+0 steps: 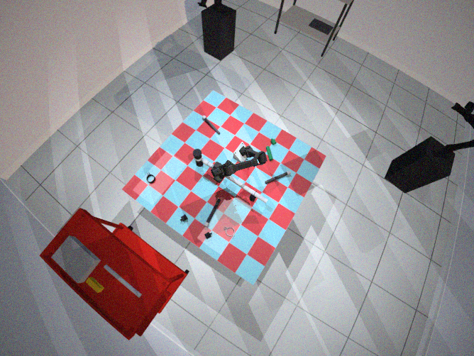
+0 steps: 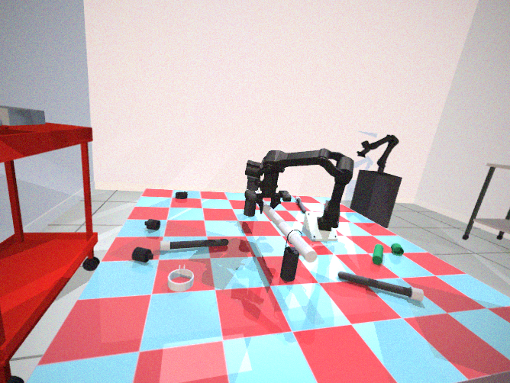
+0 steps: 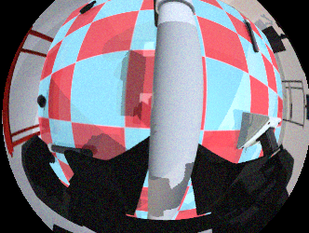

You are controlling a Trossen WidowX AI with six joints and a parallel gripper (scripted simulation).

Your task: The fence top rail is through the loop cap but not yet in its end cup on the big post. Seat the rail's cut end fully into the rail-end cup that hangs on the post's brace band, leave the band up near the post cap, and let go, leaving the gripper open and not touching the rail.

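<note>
The white fence rail (image 1: pixel 245 186) (image 2: pixel 284 226) (image 3: pixel 177 84) runs raised above the table, through the loop cap's thin ring (image 2: pixel 294 230) on the small black post (image 1: pixel 252 198) (image 2: pixel 289 265). My gripper (image 1: pixel 218 175) (image 2: pixel 266 205) (image 3: pixel 169 140) is shut on the rail towards its far end, one finger on each side. The big black post (image 1: pixel 197 153) (image 2: pixel 249 208) stands beyond that end, with a pale band near its cap. At the top of the wrist view, a pale rim, probably the end cup (image 3: pixel 177 0), meets the rail's far end. How deep the rail sits is hidden.
Dark rods (image 1: pixel 212 210) (image 2: pixel 372 283) lie on either side of the rail. A white loose band (image 1: pixel 228 231) (image 2: pixel 180 284), black caps (image 2: pixel 142 254) and green pieces (image 1: pixel 269 152) (image 2: pixel 377 254) lie around. A red cart (image 1: pixel 115 260) stands beside the table.
</note>
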